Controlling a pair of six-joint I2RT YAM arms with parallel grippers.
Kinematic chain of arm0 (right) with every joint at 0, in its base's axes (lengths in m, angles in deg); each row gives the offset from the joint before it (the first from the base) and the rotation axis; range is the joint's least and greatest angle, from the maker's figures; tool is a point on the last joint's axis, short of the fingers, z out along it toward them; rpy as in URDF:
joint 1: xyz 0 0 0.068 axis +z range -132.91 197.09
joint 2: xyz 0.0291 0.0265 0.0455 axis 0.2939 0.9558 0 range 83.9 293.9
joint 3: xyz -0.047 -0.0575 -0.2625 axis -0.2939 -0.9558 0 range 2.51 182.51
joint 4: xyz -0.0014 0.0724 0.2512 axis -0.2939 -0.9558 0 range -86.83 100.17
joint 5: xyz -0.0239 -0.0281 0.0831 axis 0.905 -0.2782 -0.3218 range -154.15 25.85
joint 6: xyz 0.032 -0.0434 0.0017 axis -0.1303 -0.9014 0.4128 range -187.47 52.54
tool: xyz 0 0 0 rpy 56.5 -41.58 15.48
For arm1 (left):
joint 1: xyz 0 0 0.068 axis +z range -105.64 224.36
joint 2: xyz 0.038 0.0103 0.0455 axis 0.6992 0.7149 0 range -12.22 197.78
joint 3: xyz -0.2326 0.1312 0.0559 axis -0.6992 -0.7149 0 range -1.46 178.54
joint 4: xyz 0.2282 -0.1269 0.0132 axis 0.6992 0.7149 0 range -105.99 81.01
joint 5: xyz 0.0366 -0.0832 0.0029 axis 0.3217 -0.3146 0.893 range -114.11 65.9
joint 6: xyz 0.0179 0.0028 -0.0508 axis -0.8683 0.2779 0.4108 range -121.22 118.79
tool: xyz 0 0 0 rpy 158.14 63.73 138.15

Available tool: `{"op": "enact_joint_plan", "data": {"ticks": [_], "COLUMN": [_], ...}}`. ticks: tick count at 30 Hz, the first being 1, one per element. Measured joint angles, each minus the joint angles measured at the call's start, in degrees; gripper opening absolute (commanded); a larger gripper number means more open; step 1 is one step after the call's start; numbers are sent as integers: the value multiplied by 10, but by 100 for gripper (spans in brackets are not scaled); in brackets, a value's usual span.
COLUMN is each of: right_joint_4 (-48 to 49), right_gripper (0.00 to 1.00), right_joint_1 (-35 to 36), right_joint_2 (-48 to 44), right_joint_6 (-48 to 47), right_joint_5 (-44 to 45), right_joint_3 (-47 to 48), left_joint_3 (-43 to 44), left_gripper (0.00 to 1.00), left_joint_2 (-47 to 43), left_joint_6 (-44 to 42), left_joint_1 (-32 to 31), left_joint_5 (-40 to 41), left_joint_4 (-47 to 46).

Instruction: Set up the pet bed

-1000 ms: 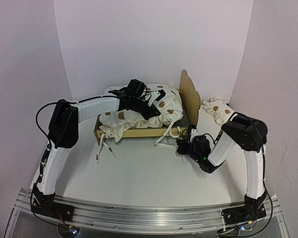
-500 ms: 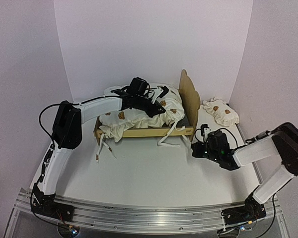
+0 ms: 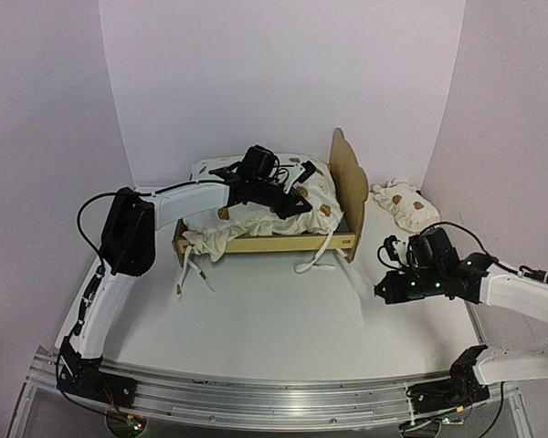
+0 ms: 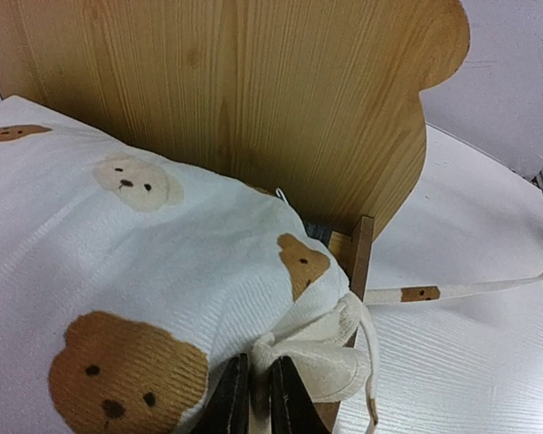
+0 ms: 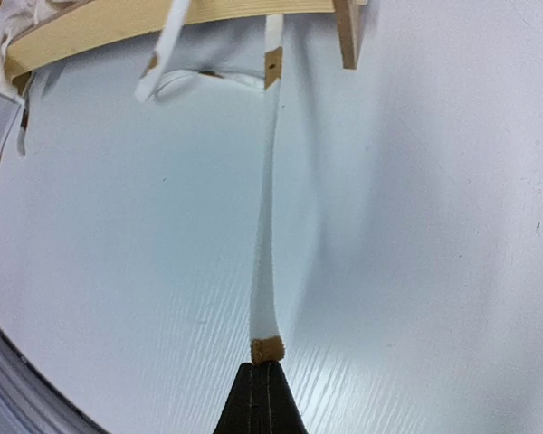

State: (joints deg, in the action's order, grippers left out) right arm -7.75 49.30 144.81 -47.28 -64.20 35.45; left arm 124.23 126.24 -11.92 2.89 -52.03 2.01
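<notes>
The surface (image 3: 256, 319) is white with a fine wood grain. Behind it stands a plain white back panel (image 3: 283, 73), between two pale lilac side walls (image 3: 36, 137). A metal rail (image 3: 274, 394) runs along the near edge. The light is soft and even.

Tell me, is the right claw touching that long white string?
Touching. The right wrist view shows the right claw shut on the brown tip of the string, with no gap between them.

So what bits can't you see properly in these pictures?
Top view: the pet bed's floor, covered by the cushion.
Left wrist view: most of the left gripper, cut off by the bottom edge.
Right wrist view: most of the right gripper, cut off below where it pinches the tie string.
</notes>
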Motion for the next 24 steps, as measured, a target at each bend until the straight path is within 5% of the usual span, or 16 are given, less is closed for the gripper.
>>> {"op": "enact_joint_plan", "data": {"ticks": [11,19,24], "right_joint_4": [-247,-308,-283], "right_gripper": [0,1,16], "right_joint_1": [-22,-25,-25], "right_joint_2": [-28,-20,19], "right_joint_6": [-106,-133,-125], "right_joint_5": [-52,-84,-92], "right_joint_3": [217,279,258], "left_joint_3": [-3,-111,-160], "left_gripper": [44,45,45], "left_joint_2": [-4,-89,-137], "left_joint_6": [-45,-161,-208], "left_joint_1": [0,0,1], "left_joint_5": [-46,-12,38], "left_joint_4": [16,73,88]}}
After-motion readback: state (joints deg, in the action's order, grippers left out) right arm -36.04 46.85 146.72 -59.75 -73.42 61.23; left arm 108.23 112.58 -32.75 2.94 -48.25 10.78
